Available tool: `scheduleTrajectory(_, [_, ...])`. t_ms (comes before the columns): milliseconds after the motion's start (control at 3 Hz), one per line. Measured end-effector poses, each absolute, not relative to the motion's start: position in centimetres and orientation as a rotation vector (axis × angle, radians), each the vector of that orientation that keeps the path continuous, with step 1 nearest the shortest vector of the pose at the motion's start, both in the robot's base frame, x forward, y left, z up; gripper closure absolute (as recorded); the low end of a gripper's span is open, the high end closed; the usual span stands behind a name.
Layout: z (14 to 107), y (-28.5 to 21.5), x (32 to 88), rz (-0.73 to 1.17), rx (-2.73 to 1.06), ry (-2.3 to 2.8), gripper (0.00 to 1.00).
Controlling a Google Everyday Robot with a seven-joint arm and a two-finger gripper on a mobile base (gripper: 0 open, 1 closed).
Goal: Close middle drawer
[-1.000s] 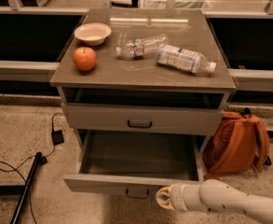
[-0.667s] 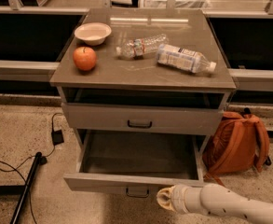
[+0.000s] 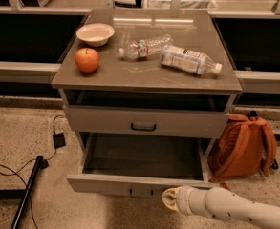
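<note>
We see the middle drawer (image 3: pixel 106 184) pulled far out at 6 o'clock of the tabletop (image 3: pixel 144 75). Our gripper (image 3: pixel 170 199) sits at 4 o'clock of its handle (image 3: pixel 141 192); its state we cannot tell. Pushing off-centre, we risk skewing the drawer until it jams, or slipping beneath the front

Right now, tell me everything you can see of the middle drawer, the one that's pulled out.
The middle drawer is a wide, deep grey box with a plain flat front and a small dark bar handle at its centre. It stands pulled far out, level and straight, below the taller top drawer. Its inside looks dark and bare. The gripper sits low in front of the drawer front, just right of the handle; whether it touches the front cannot be told.
</note>
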State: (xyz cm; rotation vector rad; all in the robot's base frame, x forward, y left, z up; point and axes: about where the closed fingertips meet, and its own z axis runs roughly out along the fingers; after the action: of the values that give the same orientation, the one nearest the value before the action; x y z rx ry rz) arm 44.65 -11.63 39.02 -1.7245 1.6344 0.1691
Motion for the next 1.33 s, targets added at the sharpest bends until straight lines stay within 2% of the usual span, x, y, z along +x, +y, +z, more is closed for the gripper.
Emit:
scheduleTrajectory(1000, [39.00, -11.62, 44.65, 0.169, -1.724, 1.635, 0.07])
scheduleTrajectory(1333, [39.00, -11.62, 44.65, 0.169, -1.724, 1.635, 0.00])
